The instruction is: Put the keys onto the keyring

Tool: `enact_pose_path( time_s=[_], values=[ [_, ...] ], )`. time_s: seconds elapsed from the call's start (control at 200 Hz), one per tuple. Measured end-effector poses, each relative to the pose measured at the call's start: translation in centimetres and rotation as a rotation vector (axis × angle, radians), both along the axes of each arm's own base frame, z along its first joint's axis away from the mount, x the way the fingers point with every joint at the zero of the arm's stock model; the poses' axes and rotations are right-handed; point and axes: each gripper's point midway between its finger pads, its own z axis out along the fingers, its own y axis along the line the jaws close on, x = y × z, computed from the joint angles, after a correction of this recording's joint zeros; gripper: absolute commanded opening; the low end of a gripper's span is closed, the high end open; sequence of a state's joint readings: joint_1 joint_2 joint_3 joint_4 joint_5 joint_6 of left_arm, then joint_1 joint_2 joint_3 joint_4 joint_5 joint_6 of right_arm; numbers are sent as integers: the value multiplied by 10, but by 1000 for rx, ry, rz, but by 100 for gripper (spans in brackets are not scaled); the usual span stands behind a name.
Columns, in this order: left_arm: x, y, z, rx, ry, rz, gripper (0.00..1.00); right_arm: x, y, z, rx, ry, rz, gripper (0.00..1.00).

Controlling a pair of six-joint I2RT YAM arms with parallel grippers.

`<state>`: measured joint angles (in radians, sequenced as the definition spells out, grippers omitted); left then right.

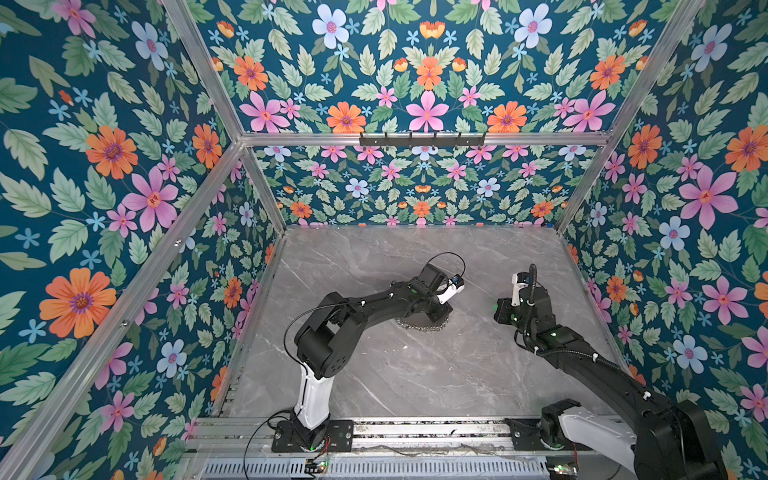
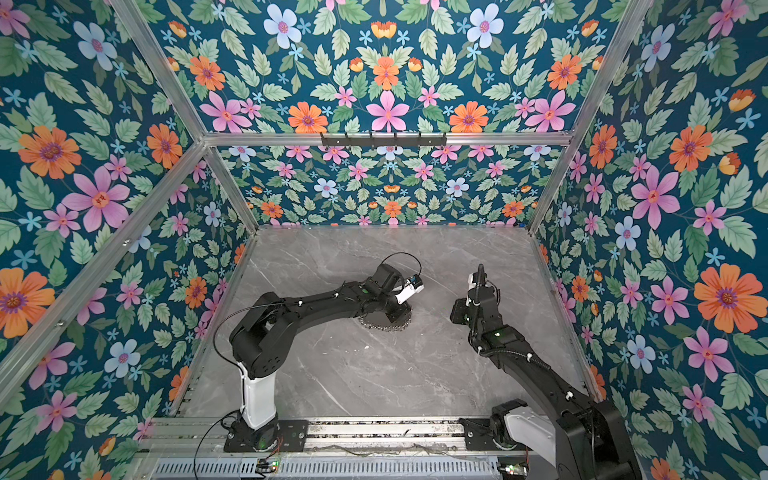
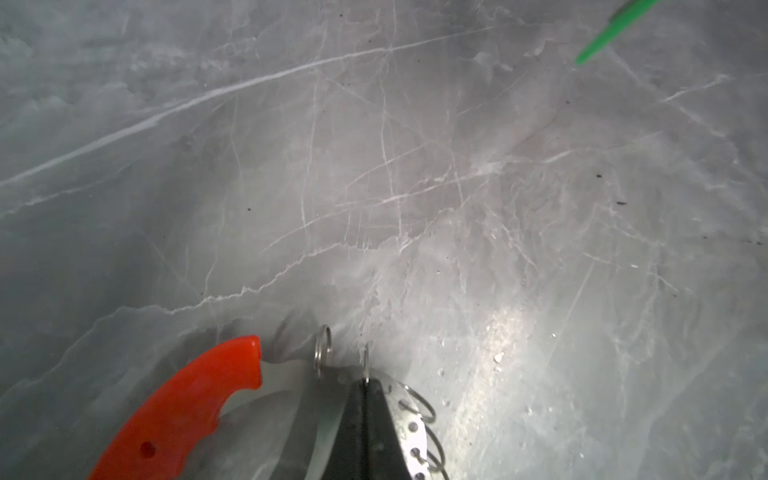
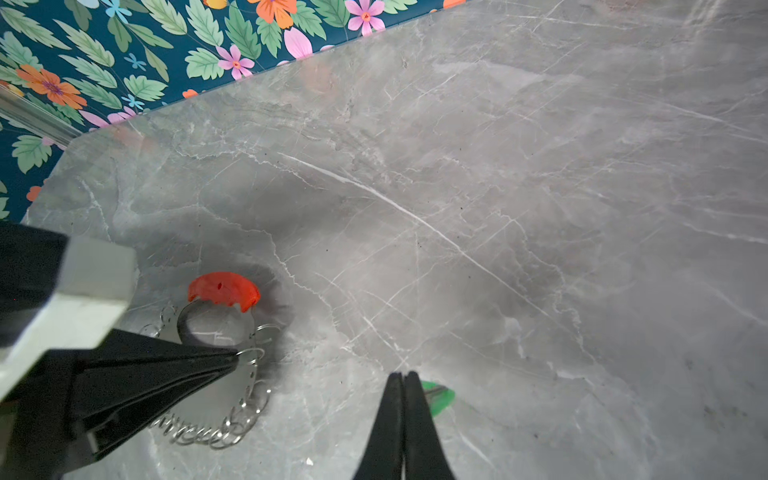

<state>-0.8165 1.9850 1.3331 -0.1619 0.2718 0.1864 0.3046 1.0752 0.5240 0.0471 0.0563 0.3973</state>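
Observation:
The keyring [image 4: 248, 380] lies flat on the table, a grey metal ring with a red arc [image 4: 224, 289] and small silver loops. In both top views the left arm covers most of it, leaving only its loops [image 1: 419, 327] [image 2: 384, 326] showing. My left gripper [image 3: 365, 381] [image 4: 236, 358] is shut on nothing, above the loops at the rim, next to the red arc [image 3: 187, 399]. My right gripper [image 4: 402, 374] stands shut to the right of the ring. The green key [image 4: 438, 395] [image 3: 602, 39] shows just past one of its fingers, partly hidden, held between the jaws.
The grey marble table [image 1: 415, 374] is boxed in by floral walls on three sides with aluminium posts. A black hook rail [image 1: 422, 140] hangs on the back wall. Both arm bases sit on a metal rail [image 1: 415, 430] along the front edge.

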Motion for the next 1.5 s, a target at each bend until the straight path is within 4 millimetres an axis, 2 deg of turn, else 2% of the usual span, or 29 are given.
enact_pose_path(
  time_s=[0.03,0.135,0.27,0.335,0.5,0.585,0.665,0.84,0.92,1.025,1.125,1.35,1.5],
  values=[
    [1,-1,-2,5,-4,4,0,0,0,-1,1,1,-3,0],
    [5,-3,-5,15,-14,16,12,1,-1,-1,12,-11,-15,0],
    [12,-10,5,-14,-27,33,26,4,-1,2,21,-30,-17,0],
    [13,-11,11,-28,-35,36,29,5,-1,5,24,-39,-18,0],
    [18,-9,45,-89,-71,64,28,5,-1,11,31,-59,-19,0],
    [21,-4,52,-95,-82,75,28,5,-1,12,32,-63,-18,0],
    [21,-1,47,-77,-87,56,27,5,-1,13,33,-65,-18,0],
    [9,7,19,15,-106,-52,26,5,0,13,37,-65,-12,0],
    [9,8,12,45,-133,-104,27,5,0,13,37,-65,-12,0],
    [15,10,11,64,-157,-133,28,4,0,13,38,-65,-11,0],
    [20,9,18,46,-161,-138,27,4,1,15,40,-70,-9,0],
    [-1,3,21,-8,-110,-221,20,4,4,14,48,-65,6,0],
    [-11,-7,13,-20,-83,-270,21,4,4,15,49,-65,7,0]
  ],
)
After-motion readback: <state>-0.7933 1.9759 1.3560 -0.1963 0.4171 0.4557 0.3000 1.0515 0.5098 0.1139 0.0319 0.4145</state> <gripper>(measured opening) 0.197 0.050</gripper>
